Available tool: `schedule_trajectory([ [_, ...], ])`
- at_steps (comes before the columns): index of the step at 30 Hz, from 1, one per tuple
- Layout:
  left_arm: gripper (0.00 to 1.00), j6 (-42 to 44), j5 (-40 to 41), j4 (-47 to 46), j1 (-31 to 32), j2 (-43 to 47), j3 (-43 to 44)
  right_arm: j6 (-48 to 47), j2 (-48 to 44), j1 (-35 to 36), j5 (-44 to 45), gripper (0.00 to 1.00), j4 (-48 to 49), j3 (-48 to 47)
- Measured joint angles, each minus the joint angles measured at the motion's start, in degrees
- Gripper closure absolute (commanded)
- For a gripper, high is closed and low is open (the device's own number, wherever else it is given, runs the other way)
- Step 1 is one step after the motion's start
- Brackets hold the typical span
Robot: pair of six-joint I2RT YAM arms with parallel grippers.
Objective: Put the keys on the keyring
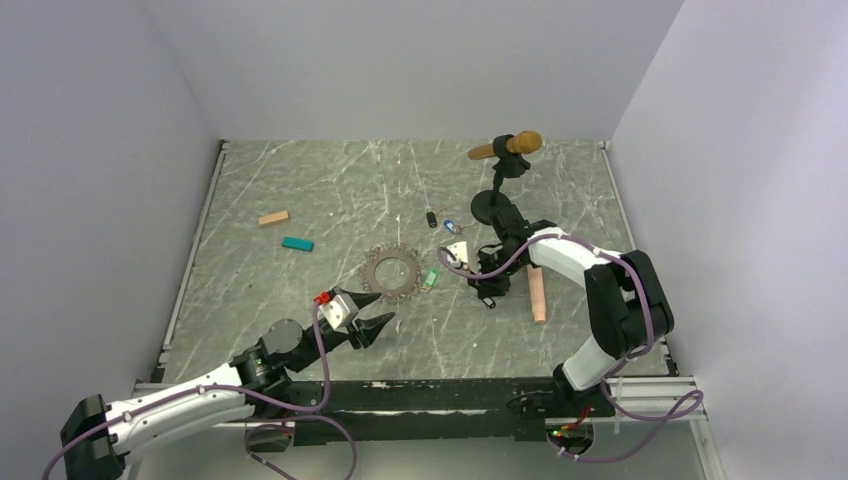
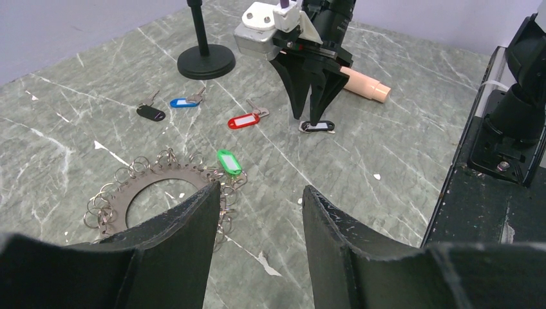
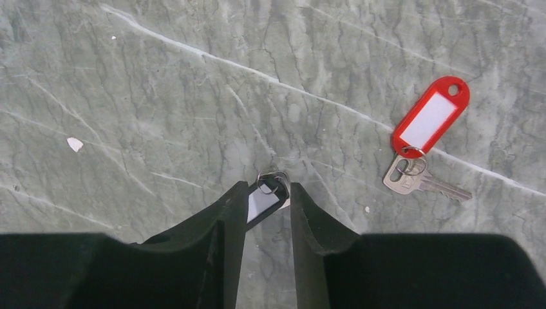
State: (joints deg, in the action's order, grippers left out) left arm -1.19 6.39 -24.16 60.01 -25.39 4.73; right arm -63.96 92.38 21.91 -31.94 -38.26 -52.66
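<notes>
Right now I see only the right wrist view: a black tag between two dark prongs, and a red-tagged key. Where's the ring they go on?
Observer: The keyring lies flat, to the right gripper's left.
Operator: Anything on it?
Observer: A green-tagged key lies at its rim; hooked on or not, I can't tell.
Operator: And the other arm?
Observer: The left gripper is open and empty, close to the keyring.

I see the keyring [image 1: 372,270] lying flat, small loops round its rim. Green-tagged key [image 2: 228,161] at that rim. Red-tagged key [image 2: 245,120], blue-tagged key [image 2: 185,102] and black-tagged key [image 2: 150,112] lie loose nearby, second black-tagged key [image 2: 317,126] farther off.
</notes>
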Motion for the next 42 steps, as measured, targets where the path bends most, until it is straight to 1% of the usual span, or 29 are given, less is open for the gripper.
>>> schedule_trajectory([
  [4,0.45,0.0,0.0,0.0,0.0,0.1,0.0,0.6,-1.2,0.0,-0.4,0.64,0.0,0.0],
  [7,0.42,-0.1,0.0,0.0,0.0,0.1,0.0,1.1,-2.1,0.0,-1.6,0.63,-0.3,-0.4],
  [11,0.24,-1.1,0.9,0.0,0.0,0.0,0.0,2.2,-4.3,-0.4,-4.7,0.57,-1.8,-2.1],
  [12,0.18,-1.6,1.3,0.0,0.0,-0.1,0.0,2.5,-5.0,-0.5,-5.9,0.55,-2.6,-2.8],
  [13,0.15,-1.9,1.8,0.1,0.0,-0.2,0.0,2.8,-5.7,-0.8,-7.3,0.54,-3.4,-3.8],
  [16,0.08,-3.9,4.2,1.6,0.0,-1.1,0.4,3.6,-7.6,-1.4,-11.7,0.5,-6.4,-6.7],
  [19,0.05,-6.0,6.6,6.9,-0.3,-3.0,3.1,4.0,-8.9,-1.7,-17.1,0.49,-10.6,-9.9],
  [22,0.04,-8.7,7.4,13.9,-2.1,-6.3,8.7,4.2,-9.0,-1.9,-22.1,0.47,-14.9,-12.6],
  [25,0.04,-11.2,6.2,19.6,-6.0,-10.5,14.6,5.3,-9.0,-1.9,-25.6,0.47,-16.5,-12.8],
  [28,0.04,-14.5,3.1,24.3,-11.3,-15.6,19.8,7.5,-9.3,-2.1,-25.6,0.47,-15.6,-11.3],
  [31,0.05,-17.2,-0.3,27.9,-15.0,-21.5,23.5,10.5,-10.6,-3.2,-25.6,0.47,-13.7,-8.5],
  [33,0.06,-18.6,-2.4,30.0,-16.2,-26.2,25.7,11.7,-11.7,-3.9,-25.4,0.47,-12.9,-7.5],
  [36,0.09,-20.5,-5.2,32.3,-17.0,-34.4,29.4,13.4,-13.8,-4.8,-24.5,0.47,-11.1,-6.4],
  [42,0.15,-23.1,-8.8,36.9,-17.7,-49.5,38.7,15.6,-16.5,-5.4,-22.4,0.47,-8.2,-5.6],
])
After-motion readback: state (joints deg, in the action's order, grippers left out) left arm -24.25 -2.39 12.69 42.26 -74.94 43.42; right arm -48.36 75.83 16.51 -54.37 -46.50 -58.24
